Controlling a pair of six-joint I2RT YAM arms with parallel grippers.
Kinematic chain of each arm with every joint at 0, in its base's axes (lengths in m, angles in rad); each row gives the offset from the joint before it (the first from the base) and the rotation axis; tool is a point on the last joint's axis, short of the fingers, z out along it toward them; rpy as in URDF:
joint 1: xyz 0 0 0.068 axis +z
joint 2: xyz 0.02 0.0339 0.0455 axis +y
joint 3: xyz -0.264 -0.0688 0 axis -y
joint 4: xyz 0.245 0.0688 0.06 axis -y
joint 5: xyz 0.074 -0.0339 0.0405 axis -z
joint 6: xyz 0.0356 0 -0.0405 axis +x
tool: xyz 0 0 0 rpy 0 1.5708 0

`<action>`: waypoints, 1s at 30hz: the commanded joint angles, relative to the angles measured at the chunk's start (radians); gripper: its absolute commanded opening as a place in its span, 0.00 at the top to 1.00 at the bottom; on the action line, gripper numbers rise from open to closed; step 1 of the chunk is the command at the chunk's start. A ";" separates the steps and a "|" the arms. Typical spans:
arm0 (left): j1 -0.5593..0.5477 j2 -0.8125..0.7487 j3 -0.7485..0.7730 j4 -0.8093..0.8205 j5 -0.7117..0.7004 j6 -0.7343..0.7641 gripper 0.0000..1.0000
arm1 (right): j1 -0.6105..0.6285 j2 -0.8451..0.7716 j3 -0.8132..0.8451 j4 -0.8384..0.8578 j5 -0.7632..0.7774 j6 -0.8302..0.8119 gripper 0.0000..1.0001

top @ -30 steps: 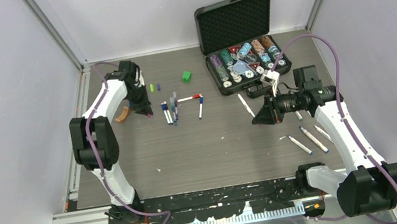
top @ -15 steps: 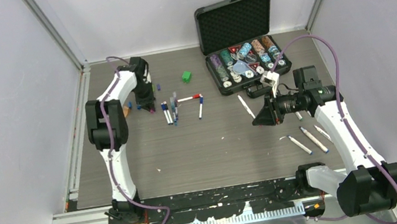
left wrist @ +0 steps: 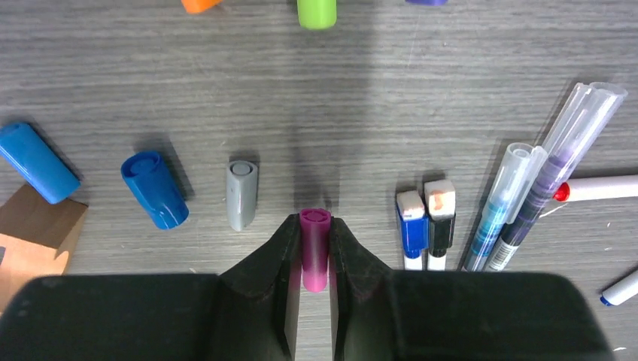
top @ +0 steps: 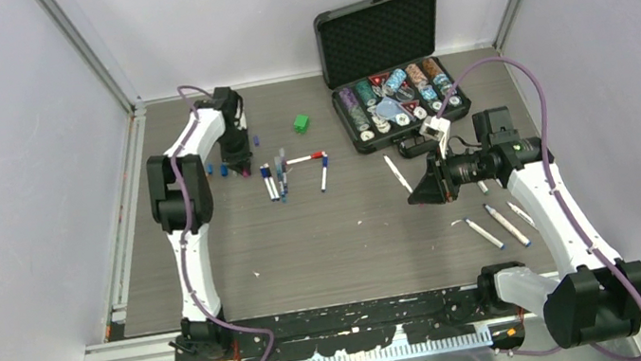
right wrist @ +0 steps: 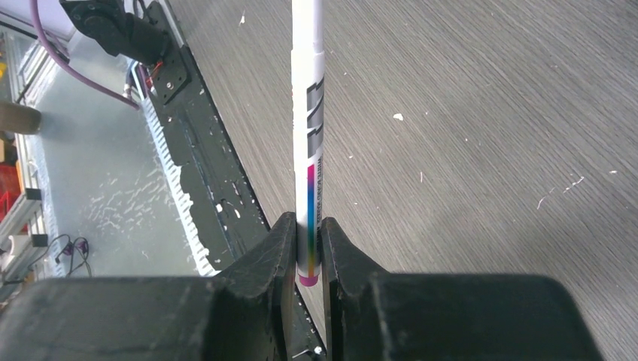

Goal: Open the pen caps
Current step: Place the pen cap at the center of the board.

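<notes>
The left arm (top: 196,143) has swung in from the worktop's (top: 355,242) left edge. The left fingers (left wrist: 280,252) pinch a purple cap (left wrist: 314,259) low beside loose caps (left wrist: 154,189) near the far edge, while the right fingers (right wrist: 277,252) pinch the bare pen (right wrist: 309,113). That is likely another pen opened.

Bright, even, diffuse light from overhead. In the top view the dark wood-grain table (top: 353,233) is uniformly lit, the pale walls (top: 2,190) carry a lilac tint, and small items are too tiny to be crisp. In the left wrist close-up, a magenta cap (left wrist: 314,256) and a grey cap (left wrist: 241,194) throw faint, soft shadows up-frame, and 2 clear pen barrels (left wrist: 557,165) catch mild glare. In the right wrist view the white pen (right wrist: 310,135) is sharp.
</notes>
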 commanded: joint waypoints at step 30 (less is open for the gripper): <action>-0.009 -0.087 0.151 -0.094 0.034 0.018 0.74 | -0.006 0.013 0.052 -0.046 -0.008 -0.071 1.00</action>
